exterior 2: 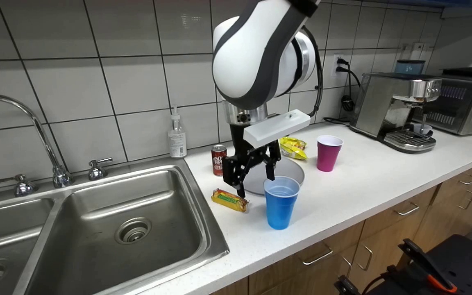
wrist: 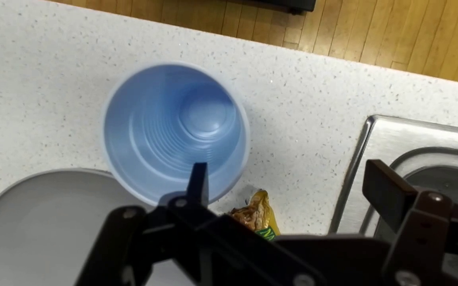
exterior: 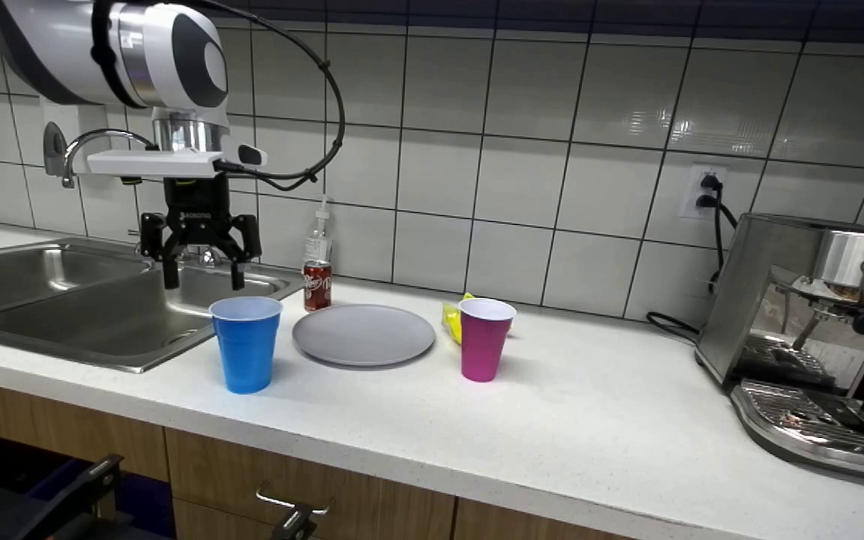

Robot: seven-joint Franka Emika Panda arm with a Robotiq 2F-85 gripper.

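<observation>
My gripper (exterior: pixel 204 277) hangs pointing down over the counter, its fingers wide apart and nothing between them. A blue plastic cup (exterior: pixel 246 349) stands upright close by; in the wrist view one finger (wrist: pixel 199 184) overlaps the near rim of that cup (wrist: pixel 165 119). Below the gap lies a yellow wrapped bar (wrist: pixel 268 222), partly covered by the gripper. The whole bar (exterior 2: pixel 230 200) shows in an exterior view, between the sink and the blue cup. Beside the cup rests a flat grey plate (exterior: pixel 364 335), bare on top.
A pink cup (exterior: pixel 484 345) and a crumpled yellow bag (exterior 2: pixel 293 147) stand beyond the plate. Near the wall are a red soda can (exterior: pixel 318 286) and a soap bottle (exterior 2: pixel 177 141). A steel sink (exterior 2: pixel 203 241) with a tall faucet (exterior 2: pixel 41 131) flanks the bar. An espresso machine (exterior: pixel 762 300) sits farther along.
</observation>
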